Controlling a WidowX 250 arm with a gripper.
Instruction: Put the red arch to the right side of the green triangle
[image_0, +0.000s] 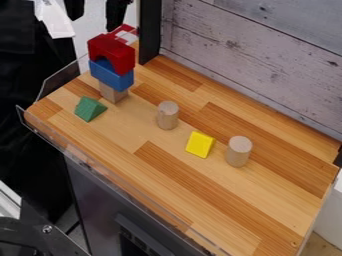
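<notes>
Nearest the camera, dark metal hardware with a bolt is cut off at the lower left corner, so its full shape cannot be made out. The red arch is seen at the upper left, on top of a blue block, which is carried by a wood-coloured block standing on the table. The blue block is partly covered by the arch, and a red and white item behind the arch is mostly hidden and cannot be identified. Whether the tool is spread or pressed together cannot be told.

The green triangle is set apart from the stack, to its lower left in the view. Farther right, a wooden cylinder, a yellow wedge and a second wooden cylinder are spaced in a loose row.

The table is surfaced in light and darker wood strips and edged by a clear rim. It is backed by a grey plank panel and a black post. Dark fabric is cut off by the left edge.
</notes>
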